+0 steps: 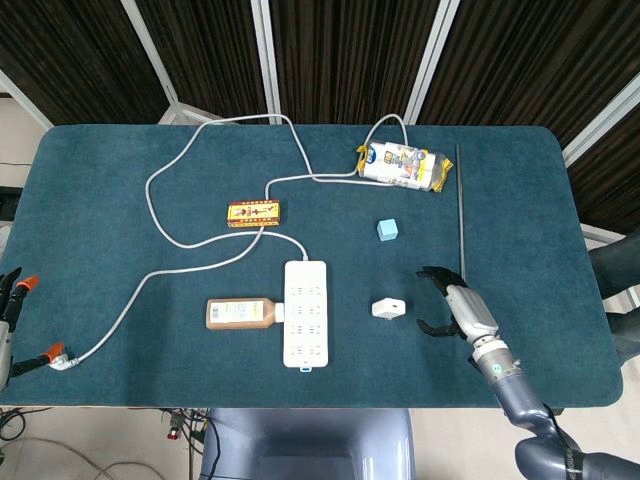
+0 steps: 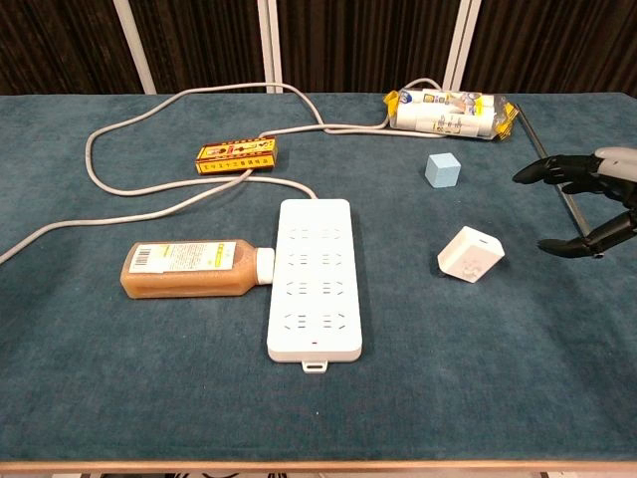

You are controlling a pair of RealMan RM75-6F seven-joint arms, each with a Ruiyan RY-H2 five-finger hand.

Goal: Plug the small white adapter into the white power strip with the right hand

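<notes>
Just right of the white adapter (image 1: 388, 308), the right hand (image 1: 458, 306) hovers with fingers (image 2: 542, 171) spread, holding nothing. Leftward, the adapter lies on the tabletop (image 1: 100, 200) near the white power strip (image 1: 306, 312).

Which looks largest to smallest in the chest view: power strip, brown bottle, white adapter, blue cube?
1. power strip
2. brown bottle
3. white adapter
4. blue cube; it lies farther from the camera, so the adapter's lead is less sure.

table (image 1: 90, 200): dark teal felt top | backdrop: black curtains (image 1: 330, 55), white frame posts (image 1: 262, 55)
</notes>
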